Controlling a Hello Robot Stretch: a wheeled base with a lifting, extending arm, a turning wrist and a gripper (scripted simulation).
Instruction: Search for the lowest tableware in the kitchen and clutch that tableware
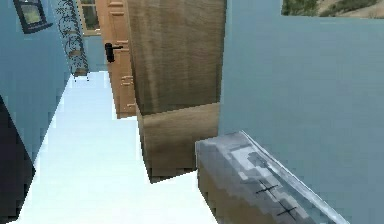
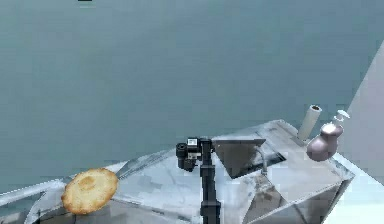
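Forward view: pale floor [image 1: 75, 150] runs between blue walls. A tall wooden cabinet [image 1: 178, 80] stands mid-frame, with a wooden door [image 1: 120, 60] with a dark handle just to its left. A framed picture [image 1: 30, 14] hangs on the left wall, with dark lattice ornament [image 1: 68, 35] beyond it. A grey-topped counter [image 1: 262, 180] sits at lower right against the right wall.

Arm side view: grey countertop [image 2: 160, 185] against a blue-grey wall. The arm [image 2: 208, 195] rises from the bottom edge, and the gripper [image 2: 184, 155] is at its far end, just left of the sink basin [image 2: 240, 155]. Fingers' state can't be told, nor whether it holds anything. A round golden-brown flat thing [image 2: 90, 190] lies on the counter's left part, well apart from the gripper. Likely tableware is at the counter's right end: a pale cylinder [image 2: 310, 122] and a pinkish-grey rounded vessel [image 2: 322, 143] just beside it, both upright, right of the sink. Which is lowest can't be told
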